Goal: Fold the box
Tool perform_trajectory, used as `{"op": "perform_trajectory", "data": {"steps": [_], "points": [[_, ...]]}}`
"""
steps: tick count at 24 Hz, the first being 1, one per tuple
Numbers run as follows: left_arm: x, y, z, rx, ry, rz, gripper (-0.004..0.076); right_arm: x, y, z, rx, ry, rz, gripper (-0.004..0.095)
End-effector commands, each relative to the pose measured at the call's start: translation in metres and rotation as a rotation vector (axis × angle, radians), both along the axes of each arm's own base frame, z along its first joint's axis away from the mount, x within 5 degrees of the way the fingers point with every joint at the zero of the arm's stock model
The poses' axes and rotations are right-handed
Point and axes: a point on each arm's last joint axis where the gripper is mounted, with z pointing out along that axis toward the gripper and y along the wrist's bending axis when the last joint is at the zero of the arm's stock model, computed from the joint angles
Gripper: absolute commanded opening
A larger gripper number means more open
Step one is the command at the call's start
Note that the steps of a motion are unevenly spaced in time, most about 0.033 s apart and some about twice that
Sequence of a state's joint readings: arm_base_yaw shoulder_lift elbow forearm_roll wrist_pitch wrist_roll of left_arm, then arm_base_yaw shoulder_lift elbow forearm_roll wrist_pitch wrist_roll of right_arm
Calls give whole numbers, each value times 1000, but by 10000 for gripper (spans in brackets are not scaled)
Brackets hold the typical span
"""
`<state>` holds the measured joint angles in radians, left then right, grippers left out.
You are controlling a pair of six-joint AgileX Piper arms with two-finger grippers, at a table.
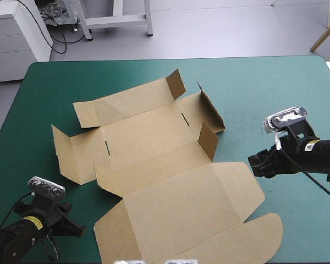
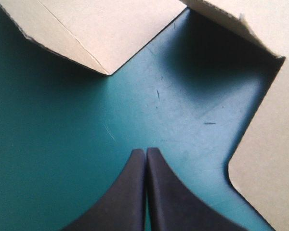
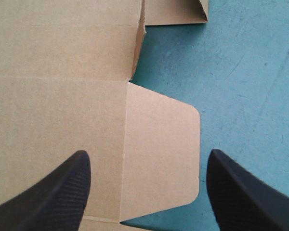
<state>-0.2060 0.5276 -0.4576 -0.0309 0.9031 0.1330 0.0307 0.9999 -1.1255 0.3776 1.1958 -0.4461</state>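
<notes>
L claw (image 1: 71, 226) is nearest me, low at the near-left corner of the tabletop (image 1: 275, 88), fingers pressed together into one point. It's over bare teal-green cover, w/ the near-left edges of the box (image 1: 154, 148) just ahead of it. The box is brown and lies opened out across the middle of the tabletop, mostly flat. Its big lid panel and rounded tuck flap are closest to me, base panel beyond. R claw (image 3: 147, 153) is at the box's right side, fingers spread wide apart, w/ the lid's rounded side flap showing between them; can't tell if it touches. Farther back, several small end flaps stand partly raised, esp. on the far-right side.
</notes>
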Motion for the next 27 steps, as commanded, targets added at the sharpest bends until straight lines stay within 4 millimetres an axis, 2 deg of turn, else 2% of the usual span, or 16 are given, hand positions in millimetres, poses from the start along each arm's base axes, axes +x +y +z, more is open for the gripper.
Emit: {"op": "perform_trajectory", "data": {"steps": [1,4,9,12,17,23,27], "points": [[5,-2,10,-26,-65,3,-10,-1,5,14,55,-104,38,579],[5,-2,10,-25,-63,3,-10,13,14,13,113,-46,140,562],[5,-2,10,-25,-63,3,-10,57,17,32,131,-65,146,562],[5,-2,10,-25,-63,3,-10,81,31,32,134,-38,184,562],[5,-2,10,-25,-63,3,-10,114,54,9,69,20,160,554],[5,-2,10,-25,-63,3,-10,153,76,-36,49,135,165,498],[5,-2,10,-25,-63,3,-10,166,83,-54,45,161,164,499]]}}
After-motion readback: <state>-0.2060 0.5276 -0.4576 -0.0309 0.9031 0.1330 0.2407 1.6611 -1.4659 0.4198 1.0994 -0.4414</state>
